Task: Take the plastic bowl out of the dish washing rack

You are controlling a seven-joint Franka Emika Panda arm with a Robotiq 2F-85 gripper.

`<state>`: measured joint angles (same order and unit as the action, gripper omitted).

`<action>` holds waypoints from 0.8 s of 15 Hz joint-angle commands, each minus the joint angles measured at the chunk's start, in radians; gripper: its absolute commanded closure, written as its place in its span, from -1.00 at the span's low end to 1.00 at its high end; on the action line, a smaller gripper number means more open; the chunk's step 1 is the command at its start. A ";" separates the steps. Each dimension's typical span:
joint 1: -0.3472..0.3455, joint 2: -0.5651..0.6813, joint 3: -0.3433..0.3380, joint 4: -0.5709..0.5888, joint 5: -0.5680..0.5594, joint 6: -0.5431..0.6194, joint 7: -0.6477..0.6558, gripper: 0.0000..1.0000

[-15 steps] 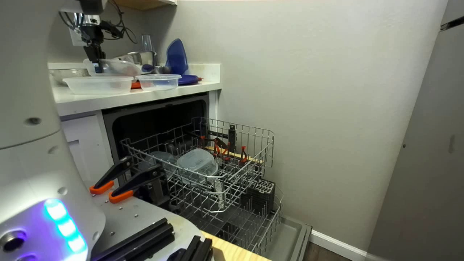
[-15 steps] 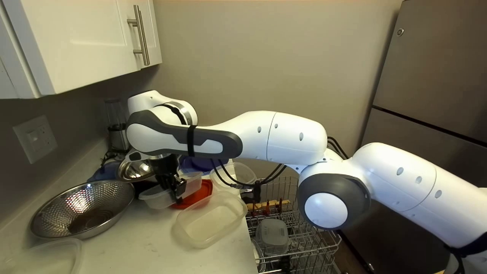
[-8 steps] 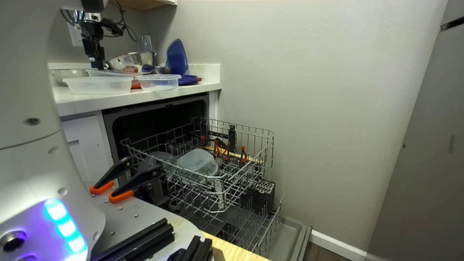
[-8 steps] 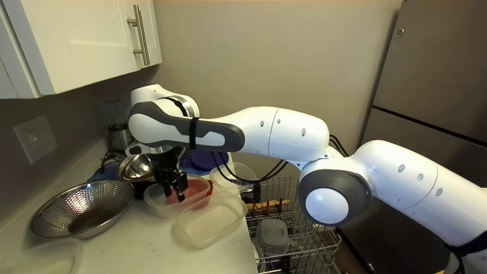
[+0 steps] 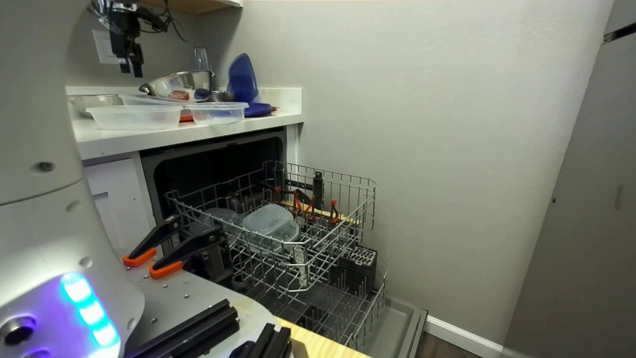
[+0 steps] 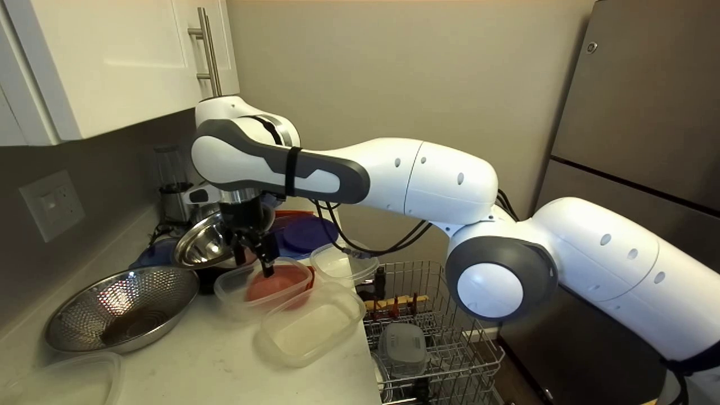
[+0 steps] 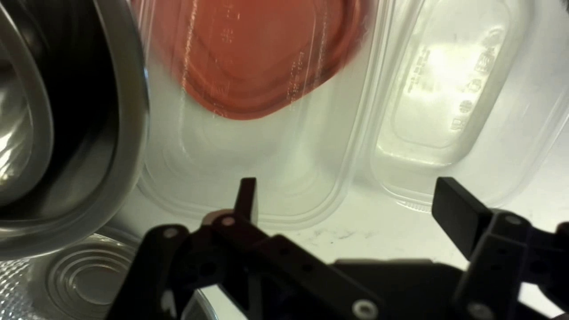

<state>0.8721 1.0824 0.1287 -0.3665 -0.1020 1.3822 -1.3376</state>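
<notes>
Gripper (image 7: 349, 198): higher than before, jaws spread wide.
Plastic bowl (image 7: 258, 146): on the counter (image 6: 225, 371), red lid (image 5: 186, 118) beneath, contact unclear.
Rack (image 5: 296, 243): pale dish (image 5: 268, 221) inside.

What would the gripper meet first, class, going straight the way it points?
Pointing down, the gripper would probably meet the clear tub with red showing through; depth is hard to judge.

Arm (image 6: 439, 191): white, rounded segments, dark grey panels (image 6: 355, 180), grey oval recesses (image 6: 460, 178)
Joint cap (image 6: 489, 289): white disc, dark grey ring
Strap (image 6: 292, 171): single black band
Cables (image 6: 505, 203): thin, black
Hand (image 7: 351, 204): black, jointed links, silver screws (image 7: 365, 308)
Base (image 5: 44, 238): pale, three glowing cyan lights (image 5: 92, 313), violet sheen
</notes>
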 commanded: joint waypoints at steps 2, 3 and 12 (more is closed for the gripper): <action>-0.027 -0.043 0.003 -0.028 0.029 -0.018 0.066 -1.00; -0.029 -0.049 0.002 -0.028 0.029 -0.022 0.086 -1.00; -0.025 -0.125 0.003 -0.043 0.039 -0.108 0.373 -1.00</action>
<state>0.8523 1.0108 0.1288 -0.3660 -0.0965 1.3498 -1.0850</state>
